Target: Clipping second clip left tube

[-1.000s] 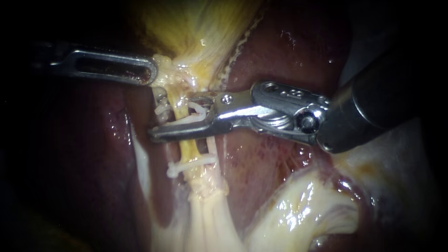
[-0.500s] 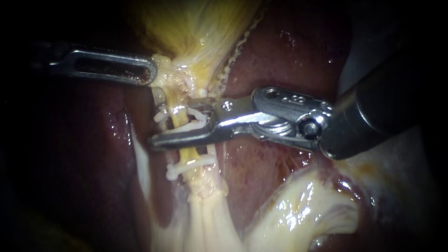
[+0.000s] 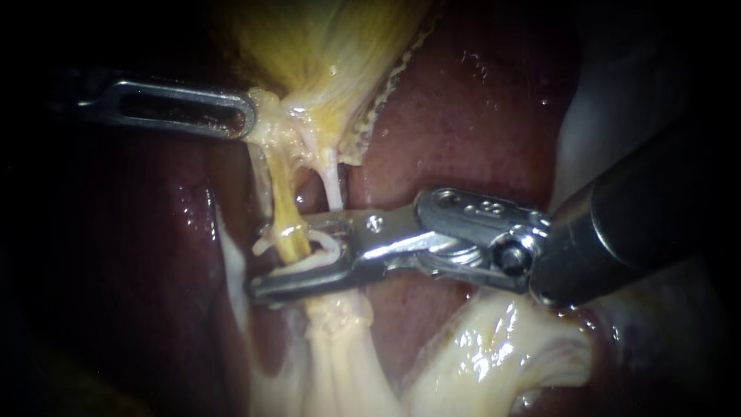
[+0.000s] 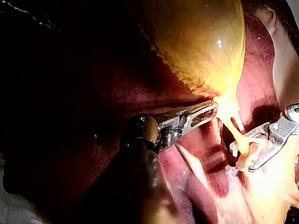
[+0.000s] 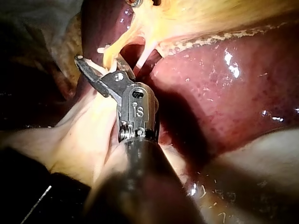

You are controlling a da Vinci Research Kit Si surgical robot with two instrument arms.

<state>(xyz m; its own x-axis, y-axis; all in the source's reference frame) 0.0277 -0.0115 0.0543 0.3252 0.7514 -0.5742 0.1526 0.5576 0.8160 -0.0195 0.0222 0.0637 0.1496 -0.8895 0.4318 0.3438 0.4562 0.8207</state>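
The left tube [image 3: 284, 220] runs yellow and taut down from the gallbladder [image 3: 324, 46]. Its lower part lies between the jaws of my right instrument [image 3: 266, 262], which comes in from the right. Those jaws hold a white clip [image 3: 312, 249] that wraps the tube. A thin pale right tube [image 3: 333, 181] runs beside it, above the upper jaw. My left instrument [image 3: 248, 120] is shut on tissue at the gallbladder's neck, holding it up to the left. The left wrist view shows the same grip [image 4: 212, 108] and the clip [image 4: 239, 150]; the right wrist view shows my right instrument [image 5: 86, 65] around the tube [image 5: 110, 53].
Dark red liver [image 3: 463, 116] surrounds the tubes on both sides. Pale fatty tissue [image 3: 502, 347] lies below the right instrument's shaft, and a white strand [image 3: 340, 347] continues down under the jaws.
My right instrument has slid down along the left tube, carrying the clip with it, and now covers the lower clip seen earlier. The tubes look more stretched. The left instrument has held still.
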